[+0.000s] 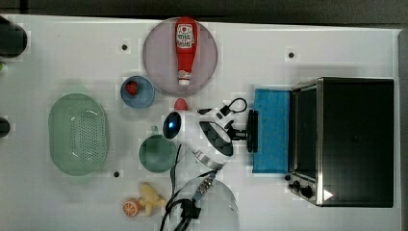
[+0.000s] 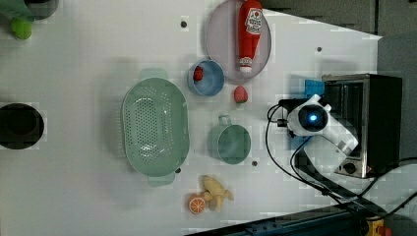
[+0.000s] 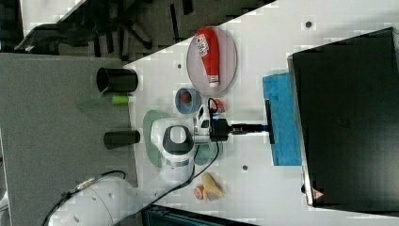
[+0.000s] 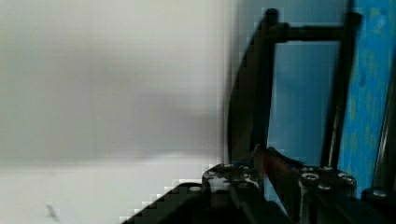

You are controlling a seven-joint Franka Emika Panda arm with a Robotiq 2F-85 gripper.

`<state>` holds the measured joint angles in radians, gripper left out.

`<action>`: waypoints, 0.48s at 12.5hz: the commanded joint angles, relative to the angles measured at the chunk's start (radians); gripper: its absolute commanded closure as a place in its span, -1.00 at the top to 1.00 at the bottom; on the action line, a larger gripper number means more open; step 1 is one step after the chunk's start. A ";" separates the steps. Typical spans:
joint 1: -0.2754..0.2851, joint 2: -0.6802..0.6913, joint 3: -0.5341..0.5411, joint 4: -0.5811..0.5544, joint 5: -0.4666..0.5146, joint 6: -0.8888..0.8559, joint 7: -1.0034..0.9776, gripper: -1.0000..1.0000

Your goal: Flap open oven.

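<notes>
In the top view the arm reaches down at a slant toward the top view's right, its gripper (image 1: 246,131) pinching the black bar handle (image 1: 252,131) of the oven (image 1: 353,139), which stands at the table's (image 1: 72,57) right end. The blue-tinted door (image 1: 272,130) lies flapped down flat. The right view shows the same grip on the handle. In the wrist view the fingers (image 4: 273,165) clamp the bar

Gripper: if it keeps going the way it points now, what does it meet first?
The gripper is already at the black bar handle of the oven; past it lies the lowered blue door, then probably the open cavity.
</notes>
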<state>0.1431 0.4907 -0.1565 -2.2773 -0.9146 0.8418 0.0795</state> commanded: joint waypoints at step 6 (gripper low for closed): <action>-0.008 -0.383 0.005 0.022 0.518 -0.029 0.061 -0.65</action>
<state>0.1401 0.1232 -0.1481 -2.2578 -0.4055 0.8213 0.0881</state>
